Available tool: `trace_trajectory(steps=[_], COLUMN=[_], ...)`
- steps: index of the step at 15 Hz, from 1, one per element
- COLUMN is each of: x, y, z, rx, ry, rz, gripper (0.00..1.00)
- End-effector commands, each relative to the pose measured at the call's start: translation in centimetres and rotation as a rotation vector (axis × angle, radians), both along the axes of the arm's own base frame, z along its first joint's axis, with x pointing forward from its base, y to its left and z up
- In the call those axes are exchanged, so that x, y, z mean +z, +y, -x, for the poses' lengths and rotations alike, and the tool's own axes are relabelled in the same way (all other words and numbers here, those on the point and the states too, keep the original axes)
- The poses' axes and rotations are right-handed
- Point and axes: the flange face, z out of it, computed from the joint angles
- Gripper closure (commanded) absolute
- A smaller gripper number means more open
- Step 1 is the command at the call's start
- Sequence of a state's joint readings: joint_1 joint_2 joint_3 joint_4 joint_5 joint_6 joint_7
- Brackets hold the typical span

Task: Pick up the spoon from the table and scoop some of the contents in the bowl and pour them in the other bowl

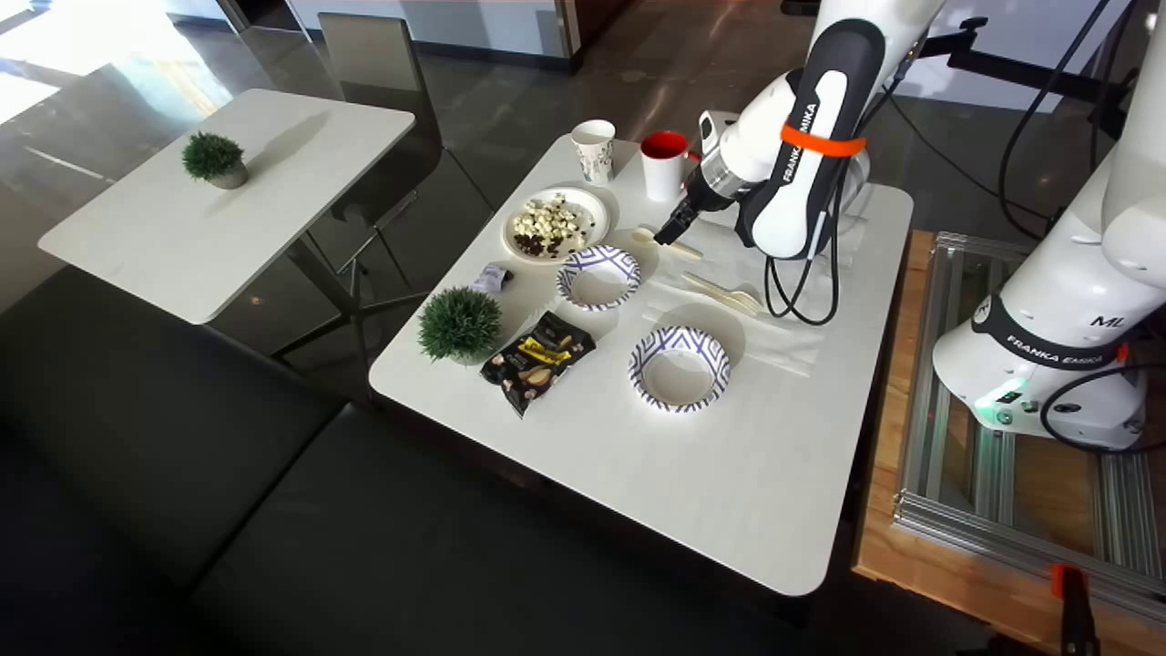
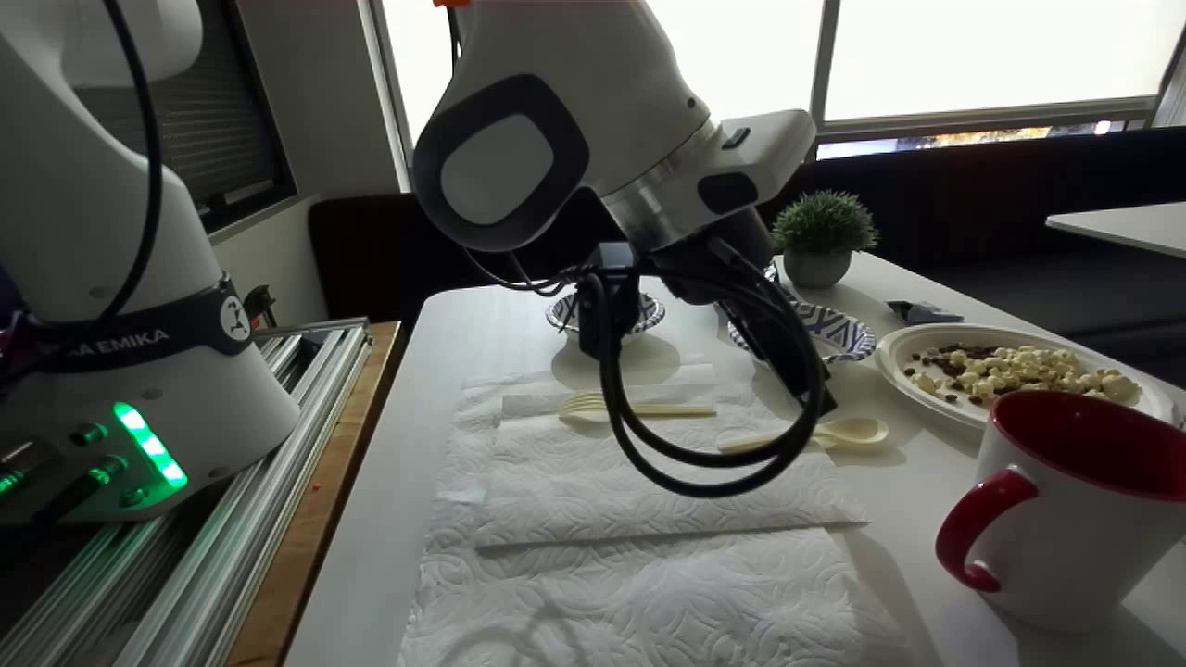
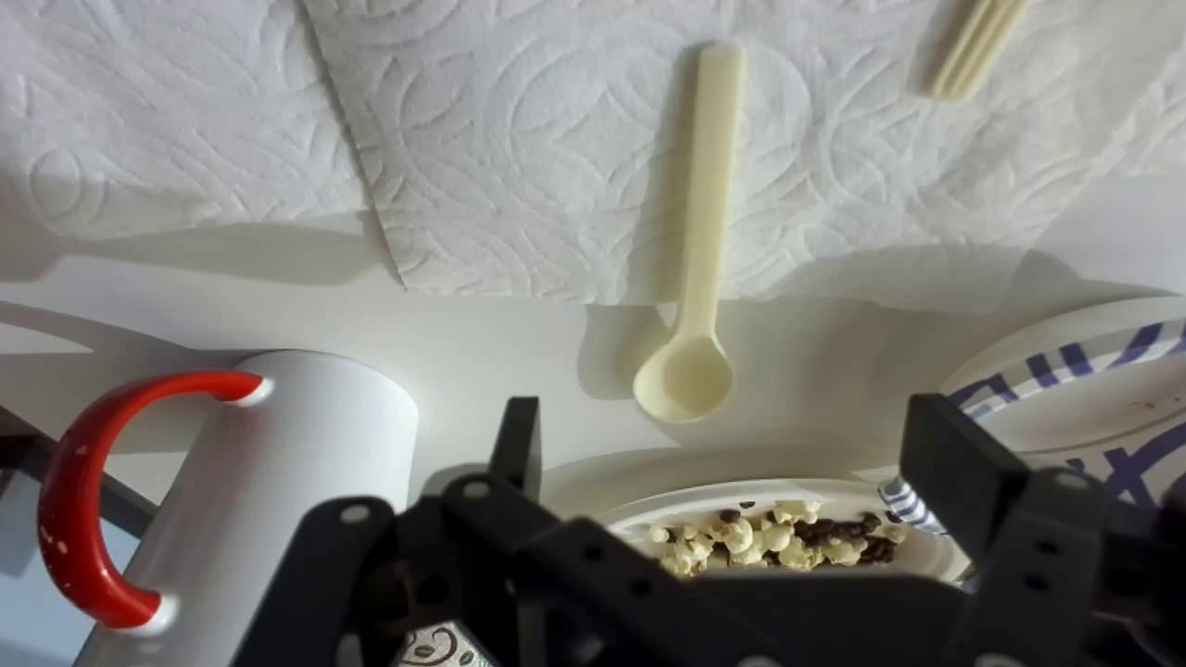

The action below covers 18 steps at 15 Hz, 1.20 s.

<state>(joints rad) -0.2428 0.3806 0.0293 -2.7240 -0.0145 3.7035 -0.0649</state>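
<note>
Spoon (image 3: 709,213) lies partly on a paper towel (image 3: 519,167) near the popcorn bowl (image 3: 783,488), right of a mug (image 3: 324,426) in the wrist view. The gripper (image 3: 730,440) hangs near, jaws parted.

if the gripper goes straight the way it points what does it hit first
Probably the spoon, near its scoop end, just ahead of the open gripper; depth is unclear, so it might touch the table beside the spoon first.

Pincer (image 3: 727,431) agape, tilted downward
</note>
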Motion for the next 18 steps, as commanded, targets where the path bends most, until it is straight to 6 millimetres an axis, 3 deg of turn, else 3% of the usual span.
trace_trajectory(steps=[1, 2, 4, 5, 6, 9, 11, 12, 18], x=[-1.1, -1.4, -1.9, -2.1, -2.4, -3.0, -3.3, -3.4, -4.1], y=[-0.2, -0.3, -0.3, -0.3, -0.4, -0.4, -0.4, -0.4, -0.3], z=[-1.1, -1.2, -1.5, -1.6, -1.7, -1.9, -1.9, -1.9, -2.1], rx=[-0.006, -0.009, -0.011, -0.014, -0.017, -0.018, -0.019, -0.020, -0.009], ry=[0.003, 0.005, 0.011, 0.013, 0.022, 0.034, 0.042, 0.043, 0.043], rz=[-0.013, -0.019, -0.020, -0.019, -0.022, -0.024, -0.023, -0.021, -0.021], gripper=[0.00, 0.00, 0.14, 0.19, 0.17, 0.33, 0.38, 0.35, 0.50])
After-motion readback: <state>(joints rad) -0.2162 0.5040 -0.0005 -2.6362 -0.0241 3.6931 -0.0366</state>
